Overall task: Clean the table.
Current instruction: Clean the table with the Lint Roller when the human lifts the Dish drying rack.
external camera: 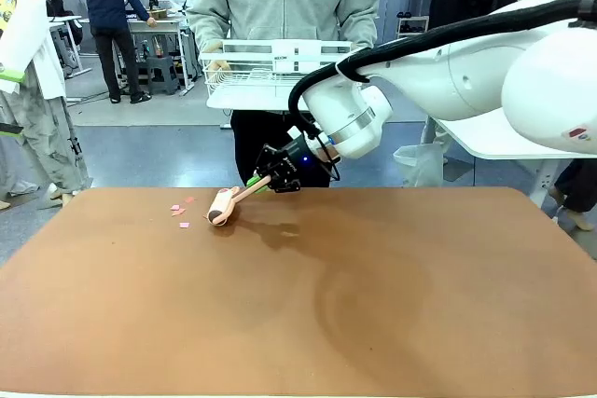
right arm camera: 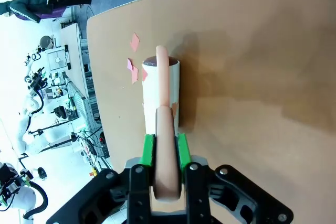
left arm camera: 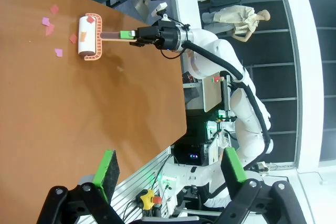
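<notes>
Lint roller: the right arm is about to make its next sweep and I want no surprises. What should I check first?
1. Grip: right gripper shut on the handle of the lint roller: ok.
2. Contact: roll resting on the table: ok, as far as the front view shows.
3. Pink paper scraps all picked up: not ok, several lie beside the roll.
4. Left gripper open, well away from the roller: ok.
5. Person's hands off the table, holding the white wire basket: ok.
6. Stickiness left on the roll: cannot tell.
</notes>
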Tool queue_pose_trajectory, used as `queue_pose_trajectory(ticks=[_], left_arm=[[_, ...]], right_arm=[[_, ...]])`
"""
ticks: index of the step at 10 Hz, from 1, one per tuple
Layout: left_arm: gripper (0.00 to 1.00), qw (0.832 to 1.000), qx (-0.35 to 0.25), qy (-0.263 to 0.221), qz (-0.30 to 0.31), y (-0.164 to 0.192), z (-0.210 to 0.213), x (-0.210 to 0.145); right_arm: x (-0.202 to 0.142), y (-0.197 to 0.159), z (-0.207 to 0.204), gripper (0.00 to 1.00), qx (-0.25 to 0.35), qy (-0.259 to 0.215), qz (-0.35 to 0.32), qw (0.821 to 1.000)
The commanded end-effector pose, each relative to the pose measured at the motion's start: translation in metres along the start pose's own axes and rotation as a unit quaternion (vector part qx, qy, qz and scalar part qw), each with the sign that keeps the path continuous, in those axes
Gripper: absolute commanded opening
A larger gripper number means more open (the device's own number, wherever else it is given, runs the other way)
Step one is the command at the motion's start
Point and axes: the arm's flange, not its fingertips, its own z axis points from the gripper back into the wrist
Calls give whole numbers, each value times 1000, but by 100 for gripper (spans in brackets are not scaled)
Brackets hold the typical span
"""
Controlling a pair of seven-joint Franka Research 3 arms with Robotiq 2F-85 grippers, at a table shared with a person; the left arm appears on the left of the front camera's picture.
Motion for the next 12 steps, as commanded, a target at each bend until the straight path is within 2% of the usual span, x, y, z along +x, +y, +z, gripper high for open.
queue_pose_trajectory(ticks=[1,7,12], left_arm=[[100,1000,-8,-3,-3,-1,3,-1],[100,1000,-8,-3,-3,-1,3,-1],[100,1000,-8,-3,-3,-1,3,-1]], right_arm=[[8,-2,-32,22,-35,18,-1,999],[30,37,-91,22,-50,41,9,998],[37,52,-136,22,-50,57,9,997]])
